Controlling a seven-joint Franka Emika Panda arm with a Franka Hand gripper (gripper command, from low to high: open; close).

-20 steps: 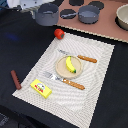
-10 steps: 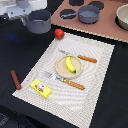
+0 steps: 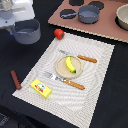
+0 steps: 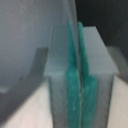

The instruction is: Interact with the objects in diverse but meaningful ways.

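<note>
Meanwhile, the gripper [image 3: 20, 22] pinches the rim of the grey pot [image 3: 27, 31], teal pads [image 4: 75, 75] shut, beyond the mat's [image 3: 95, 60] corner; its handle axis cannot be made out.

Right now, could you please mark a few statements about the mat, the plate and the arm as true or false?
1. The yellow banana lies on the plate. True.
2. The red tomato sits in the middle of the plate. False: it sits off the plate, at the far edge of the striped mat.
3. The brown sausage lies on the dark table, off the mat. True.
4. The yellow block is inside the grey pot. False: it lies on the mat's near corner.
5. The gripper stands wide open. False: the wrist view shows its green pads pressed together.
</note>
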